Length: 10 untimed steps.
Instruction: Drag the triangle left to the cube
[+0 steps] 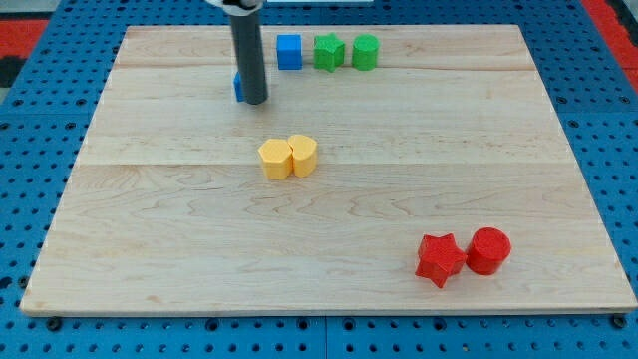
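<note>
My tip [254,101], the end of a bare dark rod with no fingers to open or close, touches a small blue block [239,87], apparently the triangle, mostly hidden just to its view-left. The blue cube [289,52] lies up and view-right of my tip on the pale wooden surface [179,249].

Wooden board [150,229] on blue pegboard [30,140]. Far side: green star-like block [329,52] just beside green cylinder [365,52]. Centre: yellow hexagon [275,159] touching yellow heart [304,155]. Near right: red star [440,259] touching red cylinder [488,250]
</note>
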### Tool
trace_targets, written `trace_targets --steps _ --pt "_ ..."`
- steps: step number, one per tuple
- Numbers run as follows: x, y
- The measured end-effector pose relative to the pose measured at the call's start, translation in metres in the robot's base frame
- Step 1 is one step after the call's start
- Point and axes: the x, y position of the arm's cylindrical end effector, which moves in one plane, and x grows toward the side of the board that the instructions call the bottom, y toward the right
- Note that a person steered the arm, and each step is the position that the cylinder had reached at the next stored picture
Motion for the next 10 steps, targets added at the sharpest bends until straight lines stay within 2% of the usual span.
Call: trace_targets --steps 1,5,7,8,9,10 --pt "-0.011 -0.015" --pt "-0.072 -0.005" --pt "-0.039 -0.018" --pt "-0.046 -0.074" --pt "-0.084 -0.093" --pt "-0.124 -0.080"
